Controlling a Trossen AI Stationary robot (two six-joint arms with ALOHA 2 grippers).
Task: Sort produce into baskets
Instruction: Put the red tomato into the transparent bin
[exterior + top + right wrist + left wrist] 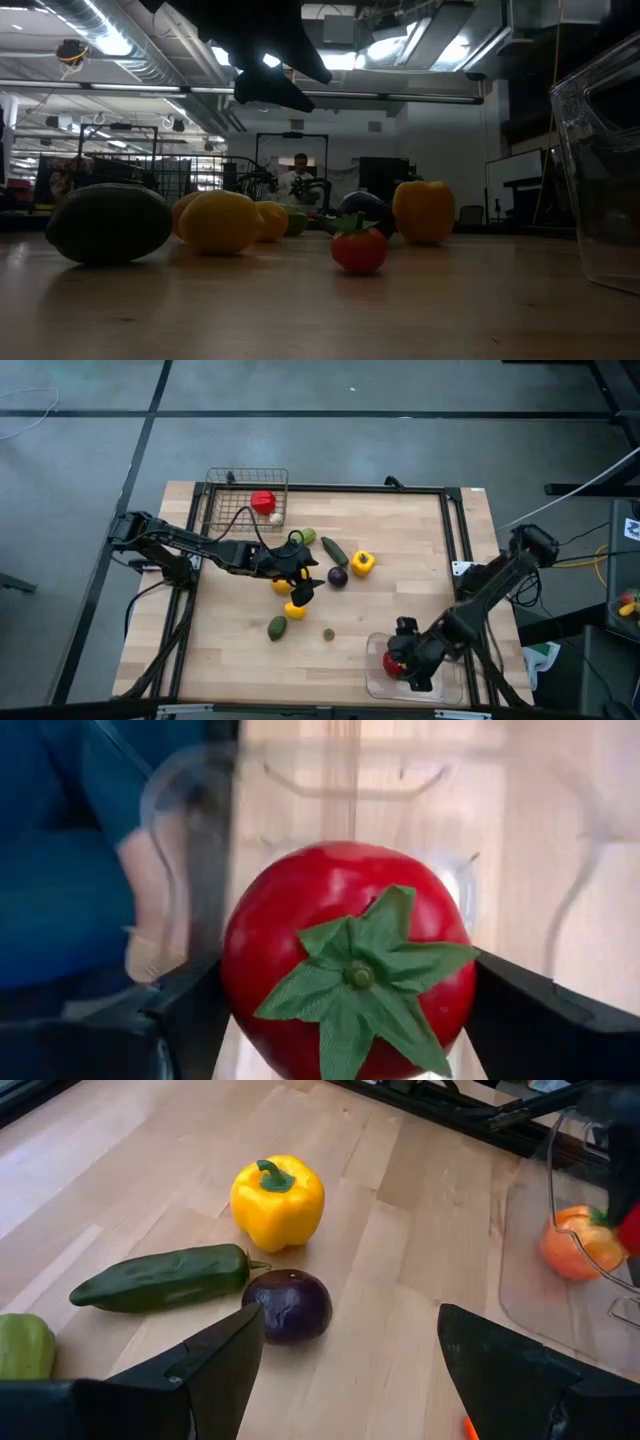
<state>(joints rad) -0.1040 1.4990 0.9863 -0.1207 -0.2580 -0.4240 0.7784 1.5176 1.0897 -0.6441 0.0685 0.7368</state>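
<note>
Nearest, the right gripper (340,1020) reaches low over the clear tray (375,682), fingers clamped across a smooth red tomato (345,955); it looks light, rigid and slippery, best held at its widest girth. Farther off, the left gripper (345,1370) hovers, fingers wide, above the purple onion (288,1304) on the surface (400,530).

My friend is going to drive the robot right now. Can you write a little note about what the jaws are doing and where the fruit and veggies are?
Left gripper: jaws open, empty, over the middle pile, facing the dark purple round vegetable, long green pepper and yellow bell pepper.
Right gripper: jaws around the red tomato with green leaves, over the clear plastic tray.
Done: a red item lies in the dark wire-mesh basket; an orange fruit is in the tray.
Left: the loose pieces on the wooden table.
</note>
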